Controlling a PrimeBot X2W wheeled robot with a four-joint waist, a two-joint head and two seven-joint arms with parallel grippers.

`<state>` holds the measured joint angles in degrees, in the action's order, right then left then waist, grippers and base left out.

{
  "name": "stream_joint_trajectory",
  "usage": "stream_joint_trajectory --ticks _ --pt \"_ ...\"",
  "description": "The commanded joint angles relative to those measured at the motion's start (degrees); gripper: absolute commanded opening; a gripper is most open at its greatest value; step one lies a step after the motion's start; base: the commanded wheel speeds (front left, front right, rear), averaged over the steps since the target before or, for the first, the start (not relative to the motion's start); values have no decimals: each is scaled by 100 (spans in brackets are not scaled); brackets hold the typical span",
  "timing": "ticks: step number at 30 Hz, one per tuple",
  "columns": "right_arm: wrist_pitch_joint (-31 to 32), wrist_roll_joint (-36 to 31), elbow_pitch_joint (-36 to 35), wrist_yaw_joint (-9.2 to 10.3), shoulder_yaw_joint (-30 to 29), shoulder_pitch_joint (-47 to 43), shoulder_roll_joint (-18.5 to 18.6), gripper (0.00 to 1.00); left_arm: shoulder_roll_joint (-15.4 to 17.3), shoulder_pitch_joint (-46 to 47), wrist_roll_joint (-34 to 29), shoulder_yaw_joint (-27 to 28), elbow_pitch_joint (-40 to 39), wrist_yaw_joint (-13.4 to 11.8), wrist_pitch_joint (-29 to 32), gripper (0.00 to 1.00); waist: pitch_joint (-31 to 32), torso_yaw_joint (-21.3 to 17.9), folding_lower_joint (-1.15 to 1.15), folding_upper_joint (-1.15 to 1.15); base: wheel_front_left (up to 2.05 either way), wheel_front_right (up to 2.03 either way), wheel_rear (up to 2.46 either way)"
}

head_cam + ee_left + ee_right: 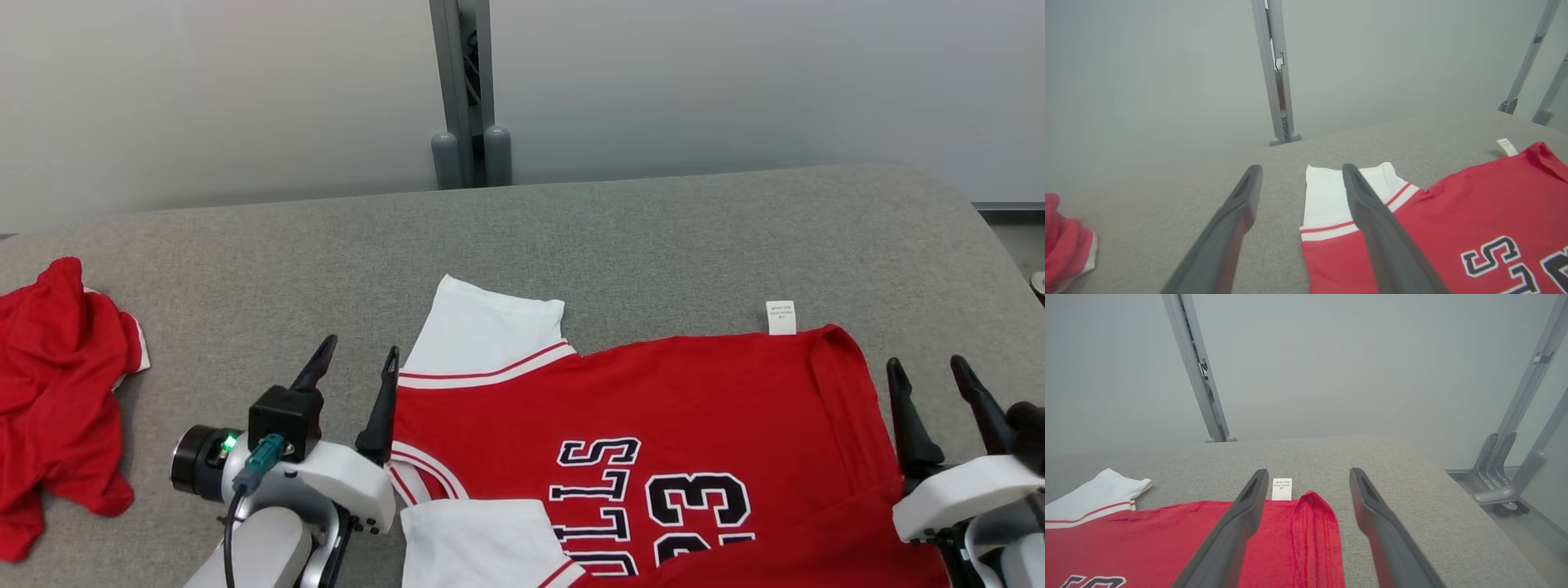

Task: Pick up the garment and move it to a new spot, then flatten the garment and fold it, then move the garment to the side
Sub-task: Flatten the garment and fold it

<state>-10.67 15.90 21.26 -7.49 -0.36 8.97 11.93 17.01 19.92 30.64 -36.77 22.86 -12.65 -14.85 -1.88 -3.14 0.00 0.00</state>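
The garment (653,408) is a red jersey with white sleeves and dark lettering, lying flat on the grey table, its side with a small white tag (780,317) pointing away from me. It also lies in the left wrist view, jersey (1453,220), and in the right wrist view, jersey (1167,535). My left gripper (359,359) stands open at the jersey's left edge, beside the white sleeve (482,335), holding nothing. My right gripper (931,371) is open just past the jersey's right edge, above the table. To its left lies the folded hem corner (1314,531).
A crumpled red cloth (57,392) lies at the table's left edge. A grey post (465,90) stands behind the table against a pale wall. The table's far half (653,237) is bare grey fabric. A metal frame with a caster (1502,486) stands off the right edge.
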Motion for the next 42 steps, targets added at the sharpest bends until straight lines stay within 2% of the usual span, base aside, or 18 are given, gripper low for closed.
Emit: stream_joint_trajectory --ticks 1,5,10,12,13,14,19,21,26,34,42 --pt "-103 -104 118 -1 59 84 22 100 -101 -59 -176 192 -105 -55 -31 100 -33 23 0 0 0 0 0" --pt "-287 -152 583 -1 258 307 -86 100 -429 -383 -690 808 -346 -61 -23 100 -125 65 0 0 0 0 0" --pt "-388 -112 1043 -1 289 536 -180 100 -752 -691 -1156 1285 -534 114 -24 100 -244 156 0 0 0 0 0" --pt "-416 -22 1265 -1 273 683 -232 100 -873 -780 -1333 1422 -503 279 -24 100 -311 217 0 0 0 0 0" --pt "-425 21 1368 -1 287 764 -250 47 -924 -783 -1413 1475 -474 361 -24 100 -346 251 0 0 0 0 0" --pt "-422 65 1471 -1 326 839 -254 0 -971 -780 -1489 1528 -473 433 -25 100 -381 286 0 0 0 0 0" --pt "-436 261 2070 -1 529 1251 -212 0 -1153 -711 -1780 1764 -405 722 -25 100 -573 455 0 0 0 0 0" --pt "-367 338 2554 -1 583 1566 -221 0 -1211 -651 -1915 1883 -377 847 -25 100 -677 544 0 0 0 0 0" --pt "-293 405 3305 -1 654 1989 -190 0 -1317 -620 -2064 1999 -327 1008 -25 100 -800 659 0 0 0 0 0" --pt "-316 488 4177 -1 585 2424 -118 0 -1371 -549 -2160 2163 -267 1185 -26 100 -897 703 0 0 0 0 0" --pt "-421 507 4582 -1 422 2614 7 0 -1396 -511 -2222 2265 -242 1243 -26 100 -944 631 0 0 0 0 0"
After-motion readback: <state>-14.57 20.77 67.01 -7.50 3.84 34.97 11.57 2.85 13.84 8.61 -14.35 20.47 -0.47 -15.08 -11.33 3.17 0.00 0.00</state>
